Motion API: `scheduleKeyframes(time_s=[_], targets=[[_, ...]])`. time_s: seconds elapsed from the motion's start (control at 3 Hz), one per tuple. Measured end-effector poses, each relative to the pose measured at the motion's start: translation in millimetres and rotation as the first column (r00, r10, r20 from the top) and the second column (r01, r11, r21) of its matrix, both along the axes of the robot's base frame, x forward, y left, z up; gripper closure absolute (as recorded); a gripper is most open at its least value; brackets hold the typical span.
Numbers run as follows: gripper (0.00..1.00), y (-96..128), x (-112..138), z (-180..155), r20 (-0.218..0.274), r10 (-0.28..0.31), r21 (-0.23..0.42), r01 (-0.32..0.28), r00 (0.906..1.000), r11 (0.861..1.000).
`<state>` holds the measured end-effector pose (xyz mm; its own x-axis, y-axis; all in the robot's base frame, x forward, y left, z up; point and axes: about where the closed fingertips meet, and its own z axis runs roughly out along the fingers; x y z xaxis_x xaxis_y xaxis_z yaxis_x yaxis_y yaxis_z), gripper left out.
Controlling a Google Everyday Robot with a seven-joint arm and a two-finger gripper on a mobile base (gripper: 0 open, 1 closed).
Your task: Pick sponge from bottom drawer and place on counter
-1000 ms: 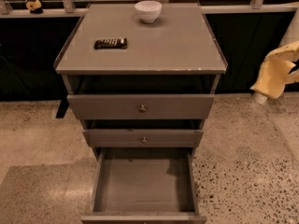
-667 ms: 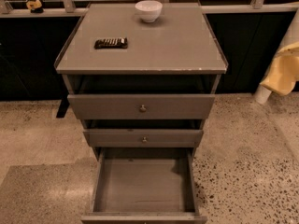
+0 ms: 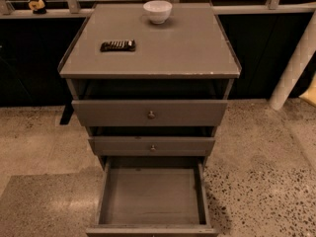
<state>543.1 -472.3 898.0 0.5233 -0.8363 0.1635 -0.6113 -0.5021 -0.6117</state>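
- The gripper is not in my picture. At the right edge I see only a pale tube [image 3: 295,63], which is a fixed post, and a bit of something yellow, so I cannot tell if the fingers are apart or together.
- The bottom drawer [image 3: 150,196] is pulled out and I look down on its grey floor. I find no sponge on it; only the strip just behind the front wall is hidden from me.
- The counter [image 3: 182,48] carries a white bowl [image 3: 157,11] at the back and a dark flat bar [image 3: 118,45] at the left. The middle and right are free for placing.
- A small yellowish thing [image 3: 35,5] sits on the ledge behind, far left; I cannot tell what it is.
- My judgement: the step in hand is finding the sponge, not yet reaching for it. I would bring the arm over the drawer, keep clear of the two upper drawers [image 3: 150,113], and check the hidden front strip before going down.
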Motion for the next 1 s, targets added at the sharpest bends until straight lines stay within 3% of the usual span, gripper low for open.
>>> scheduleKeyframes(time_s=[0.33,0.67,1.0], targets=[[1.0,51.4,18.6,12.6,0.029,0.123,-0.003,-0.123,0.992,0.992],[1.0,141.8,31.9,36.5,0.066,0.332,-0.016,-0.331,0.9411,0.943],[1.0,227.8,28.6,61.4,0.083,0.493,-0.024,-0.493,0.8661,0.87]])
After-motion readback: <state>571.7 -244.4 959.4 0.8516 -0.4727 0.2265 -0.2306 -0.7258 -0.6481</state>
